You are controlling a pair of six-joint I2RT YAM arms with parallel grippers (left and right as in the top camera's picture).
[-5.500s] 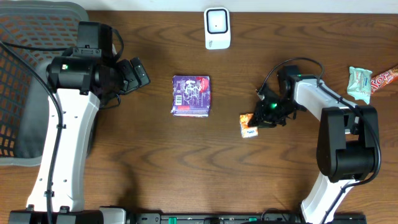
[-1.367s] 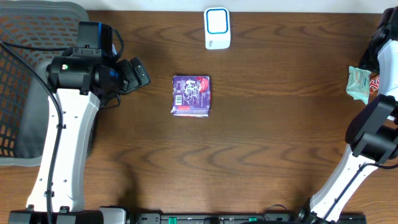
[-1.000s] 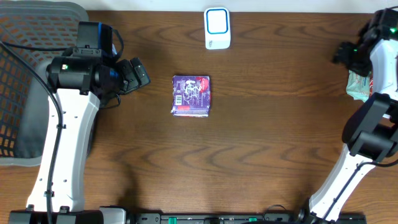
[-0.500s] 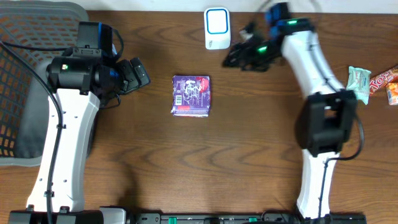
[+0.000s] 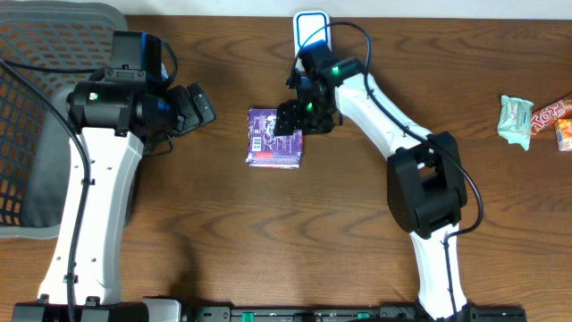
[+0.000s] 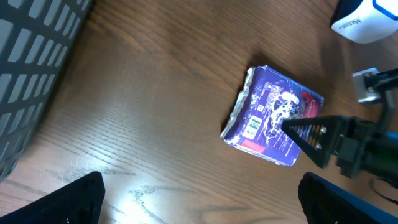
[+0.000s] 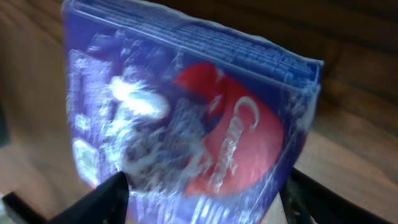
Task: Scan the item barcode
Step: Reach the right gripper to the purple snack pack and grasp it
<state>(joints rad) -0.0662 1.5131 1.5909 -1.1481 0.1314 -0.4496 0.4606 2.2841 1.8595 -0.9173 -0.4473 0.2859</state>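
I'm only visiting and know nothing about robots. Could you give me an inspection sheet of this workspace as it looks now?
Surface: brown wooden table.
Job's things: purple packet flat mid-table, barcode up; white scanner at the far edge.
Clutter: three snacks at the right edge.
Grippers: left gripper open, apart from the packet; right gripper open, astride the packet.
Cables: black cables along the arms.
Surroundings: grey mesh basket at left.
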